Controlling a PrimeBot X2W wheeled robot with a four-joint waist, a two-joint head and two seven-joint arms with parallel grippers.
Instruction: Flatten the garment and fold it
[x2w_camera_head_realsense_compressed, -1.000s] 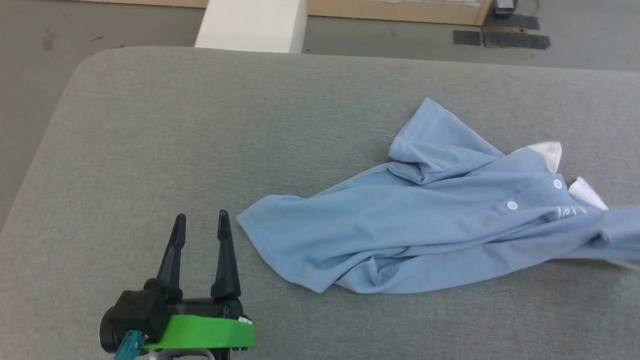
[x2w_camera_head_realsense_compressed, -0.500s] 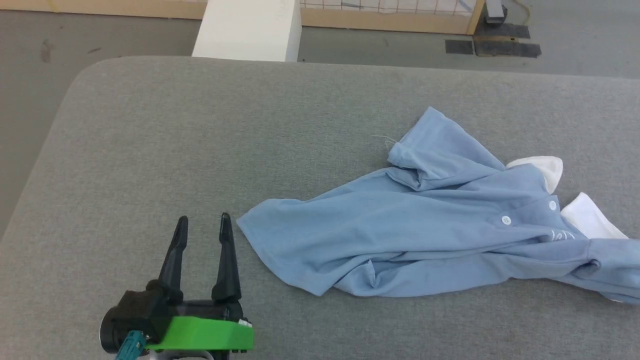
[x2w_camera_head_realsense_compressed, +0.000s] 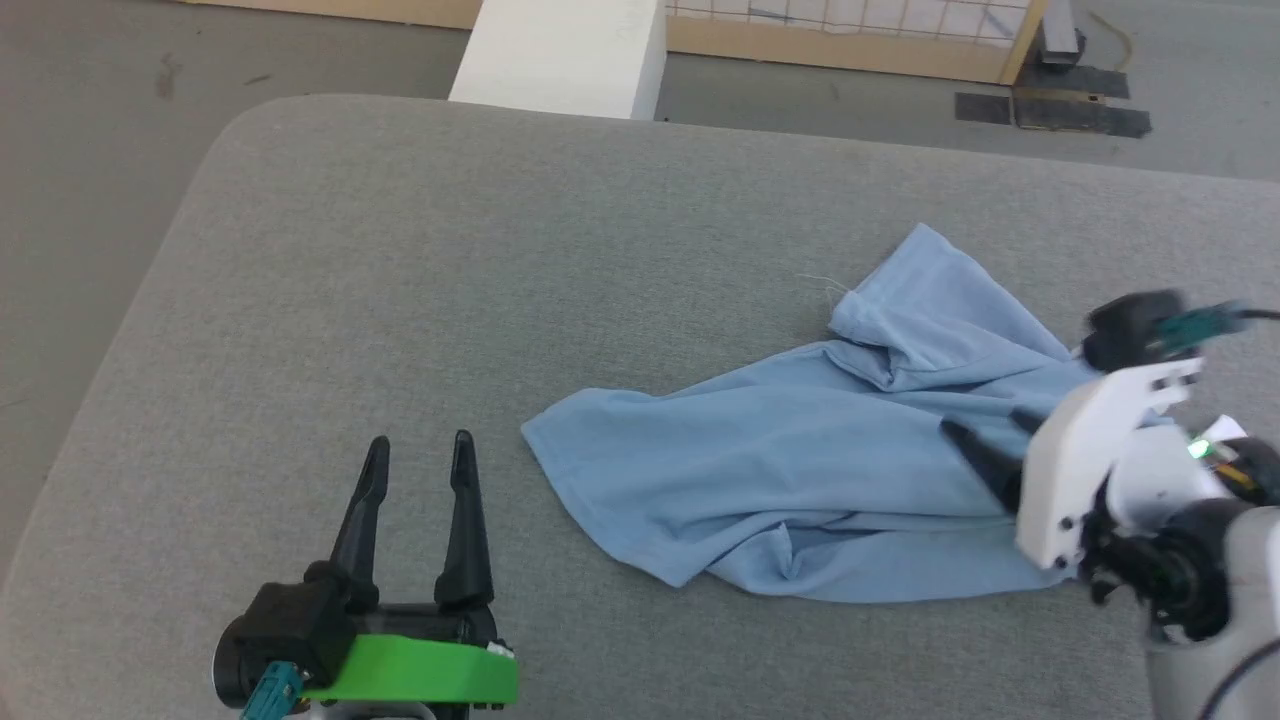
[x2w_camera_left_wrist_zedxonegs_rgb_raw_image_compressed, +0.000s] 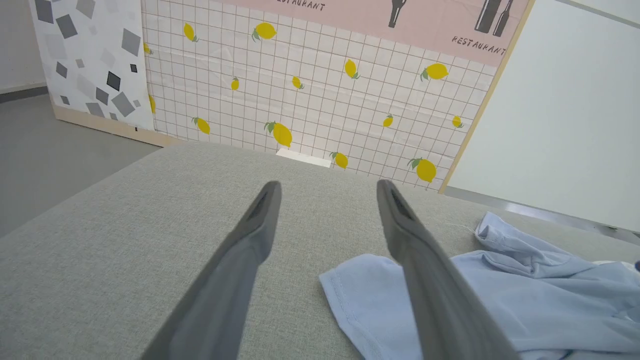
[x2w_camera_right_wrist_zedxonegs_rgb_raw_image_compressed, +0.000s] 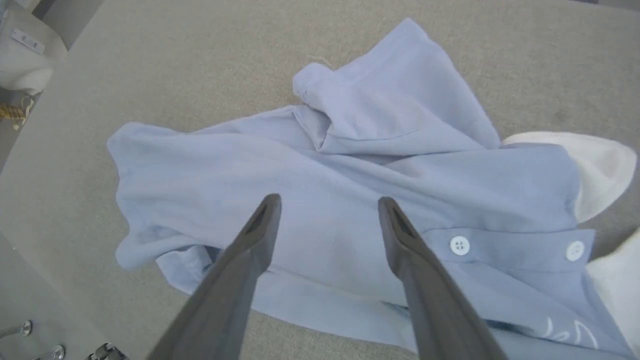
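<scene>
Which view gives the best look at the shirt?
Right wrist view: the shirt lies almost whole, with hem, sleeve, collar and buttons plain. In the head view the right arm hides the collar end. The left wrist view catches the hem corner and a sleeve at a low angle.

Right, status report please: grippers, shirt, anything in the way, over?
Left gripper open, beside shirt. Right gripper open over shirt, holding nothing. Shirt crumpled, unfolded. Nothing lying on it.
</scene>
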